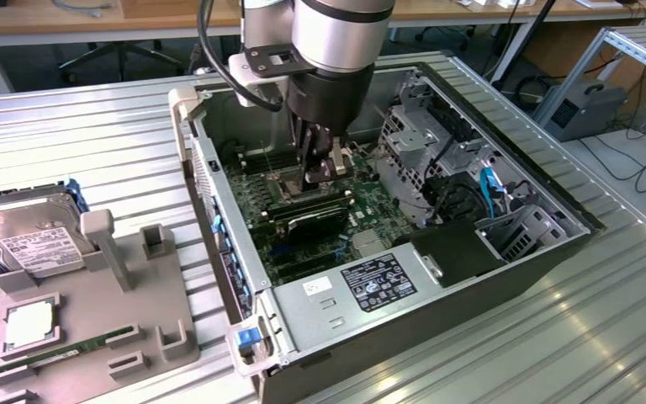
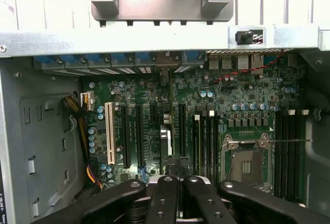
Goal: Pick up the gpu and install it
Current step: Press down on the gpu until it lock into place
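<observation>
The gpu (image 1: 309,221) stands on edge in a motherboard slot inside the open computer case (image 1: 225,219), its black face showing in the exterior view. In the wrist view the gpu (image 2: 165,134) appears edge-on as a thin strip running between the long black slots. My gripper (image 1: 325,177) reaches down into the case just above the card's end away from the case's rear wall. Its black fingers (image 2: 166,198) are shut together, gripper (image 2: 179,178) right over the card's top edge. Whether the fingertips touch the card I cannot tell.
A grey fixture tray (image 1: 132,311) at the exterior view's left carries a hard drive (image 1: 31,242), a CPU (image 1: 29,324) and a RAM stick (image 1: 60,353). Inside the case are a drive cage (image 1: 413,139), a power supply (image 1: 373,282) and an empty CPU socket (image 2: 245,165).
</observation>
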Tool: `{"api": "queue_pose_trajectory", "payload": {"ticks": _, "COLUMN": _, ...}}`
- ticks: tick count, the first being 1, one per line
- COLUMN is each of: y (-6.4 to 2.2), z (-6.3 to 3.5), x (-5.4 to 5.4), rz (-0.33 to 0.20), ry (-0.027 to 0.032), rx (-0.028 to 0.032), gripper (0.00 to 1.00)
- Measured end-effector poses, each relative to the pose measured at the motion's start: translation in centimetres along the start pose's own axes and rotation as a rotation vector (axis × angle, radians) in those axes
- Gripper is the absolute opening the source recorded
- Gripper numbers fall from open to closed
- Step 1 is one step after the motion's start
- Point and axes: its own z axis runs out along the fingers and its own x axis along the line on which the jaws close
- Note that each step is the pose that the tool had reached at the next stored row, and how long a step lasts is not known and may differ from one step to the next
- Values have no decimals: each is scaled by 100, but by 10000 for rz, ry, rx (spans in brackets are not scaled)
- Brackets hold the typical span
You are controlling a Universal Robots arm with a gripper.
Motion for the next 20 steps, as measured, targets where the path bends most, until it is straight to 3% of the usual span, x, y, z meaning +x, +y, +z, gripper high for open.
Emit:
{"api": "queue_pose_trajectory", "payload": {"ticks": 10, "y": -34, "z": 43, "x": -74, "rz": -1, "ry": -6, "rx": 0, "gripper": 11}}
{"api": "queue_pose_trajectory", "payload": {"ticks": 20, "y": -33, "z": 314, "x": -148, "rz": -1, "ry": -5, "rx": 0, "gripper": 11}}
